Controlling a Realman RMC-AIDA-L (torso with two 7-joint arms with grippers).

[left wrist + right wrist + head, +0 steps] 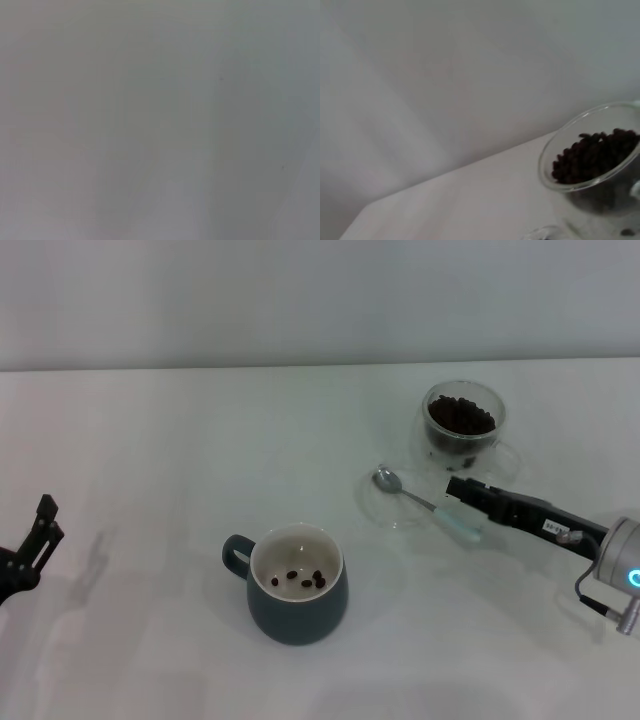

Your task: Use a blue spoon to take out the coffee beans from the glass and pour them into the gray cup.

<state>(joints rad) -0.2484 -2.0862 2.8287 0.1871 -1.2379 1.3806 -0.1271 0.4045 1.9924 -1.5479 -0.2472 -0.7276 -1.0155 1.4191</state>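
Note:
The blue spoon (pixel 440 507) lies with its metal bowl on a flat clear dish (pixel 378 508) and its pale handle pointing towards my right arm. My right gripper (pixel 462 488) is right beside the handle, on its far side; it is not holding the spoon. The glass (pixel 462 422), full of coffee beans (pixel 461 414), stands just behind it and also shows in the right wrist view (pixel 570 135) with its beans (pixel 594 155). The gray cup (pixel 298 592) stands front centre with a few beans (pixel 306 579) inside. My left gripper (pixel 40 532) is parked at the far left, open and empty.
The white table (pixel 150 440) runs back to a pale wall. The left wrist view shows only a blank grey surface. The cup's handle (pixel 235 553) points towards my left arm.

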